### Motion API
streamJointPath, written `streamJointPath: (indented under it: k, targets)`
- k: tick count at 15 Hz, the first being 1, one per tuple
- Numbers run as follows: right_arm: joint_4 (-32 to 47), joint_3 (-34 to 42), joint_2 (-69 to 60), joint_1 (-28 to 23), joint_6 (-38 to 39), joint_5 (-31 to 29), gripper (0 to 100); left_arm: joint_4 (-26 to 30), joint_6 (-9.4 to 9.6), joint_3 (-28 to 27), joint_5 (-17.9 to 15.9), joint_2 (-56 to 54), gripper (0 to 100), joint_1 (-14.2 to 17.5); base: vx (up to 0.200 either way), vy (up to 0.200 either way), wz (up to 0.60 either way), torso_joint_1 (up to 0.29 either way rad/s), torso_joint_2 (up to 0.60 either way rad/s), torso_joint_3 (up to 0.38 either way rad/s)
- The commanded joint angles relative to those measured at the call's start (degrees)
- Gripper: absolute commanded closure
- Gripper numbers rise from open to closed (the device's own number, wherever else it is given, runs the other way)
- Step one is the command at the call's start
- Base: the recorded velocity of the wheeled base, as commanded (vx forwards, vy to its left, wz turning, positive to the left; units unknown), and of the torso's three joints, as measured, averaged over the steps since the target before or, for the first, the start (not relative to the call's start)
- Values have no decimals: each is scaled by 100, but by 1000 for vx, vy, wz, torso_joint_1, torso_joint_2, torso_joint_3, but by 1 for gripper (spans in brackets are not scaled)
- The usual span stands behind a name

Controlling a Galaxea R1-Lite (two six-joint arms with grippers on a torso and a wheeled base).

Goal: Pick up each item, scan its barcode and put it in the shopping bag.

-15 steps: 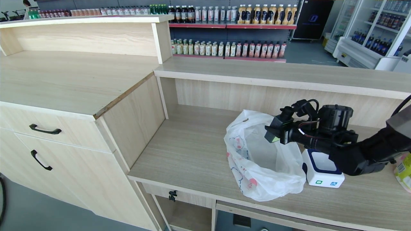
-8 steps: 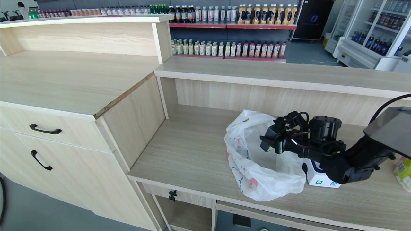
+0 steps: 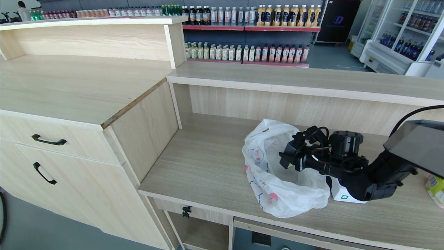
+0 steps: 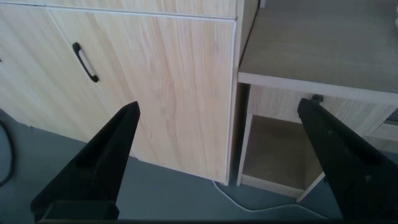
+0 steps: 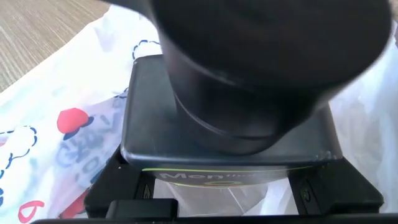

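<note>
Dark bottle (image 5: 230, 143) is held in right hand (image 3: 287, 160) above bag (image 3: 277, 194). Judged stiff and slick, best gripped mid-body. Left hand (image 4: 219, 104) is spread wide.

Right arm (image 3: 378, 175) largely hides a probable scanner (image 3: 339, 193).

a pale wood counter (image 3: 86, 86) with black-handled drawers (image 3: 74, 147) has drink shelves (image 3: 249, 52) behind it and glass fridges (image 3: 399, 41) beyond its right end.

The right tool (image 3: 285, 160), arm outstretched, clamps a dark bottle (image 5: 230, 140); the left tool (image 4: 217, 158) has its fingers wide apart.
</note>
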Motion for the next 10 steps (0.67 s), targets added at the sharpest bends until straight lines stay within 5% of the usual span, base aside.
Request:
streamJointPath:
  k: [1, 10]
  targets:
    - [1, -11, 66, -23, -69, 14, 100, 0, 0, 0, 2, -2, 0, -3, 0, 0, 0, 0, 0, 0]
    - [36, 33, 92, -49, -447, 181, 100, 0, 0, 0, 2, -2, 0, 6, 0, 0, 0, 0, 0, 0]
